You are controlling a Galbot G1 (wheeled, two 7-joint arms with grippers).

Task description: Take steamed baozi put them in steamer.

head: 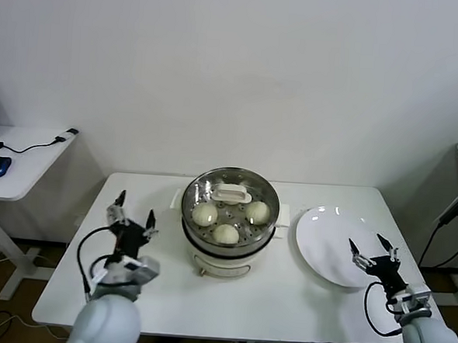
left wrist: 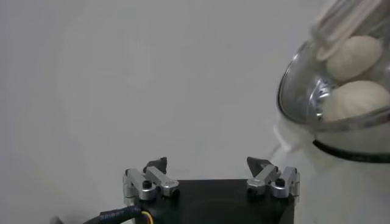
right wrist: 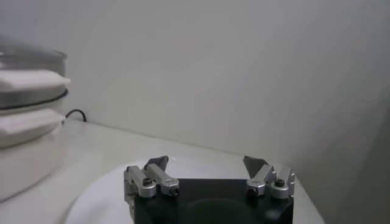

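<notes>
Well, the steamer (head: 228,222) sat mid-table with its glass lid (head: 231,199) already on, and three steamed baozi (head: 226,233) showed through the glass on the perforated tray, a fourth possibly hidden under the lid's white handle (head: 233,193), though that could not be told. The white plate (head: 329,248) to the robot's right lay bare, so the loading looked finished, or very nearly. The left gripper (head: 135,212) hovered beside the steamer on the robot's left, fingers spread wide and holding nothing; in the left wrist view two buns pressed close under the lid's rim. The right gripper (head: 372,249) hung over the plate's near edge, likewise spread and empty. What remained, by the look of it, was a clean retreat: both arms would do best to lift straight up and away from steamer and plate, keeping those splayed fingertips from clipping the lid's rim or nudging the plate toward the table edge (head: 410,260).
</notes>
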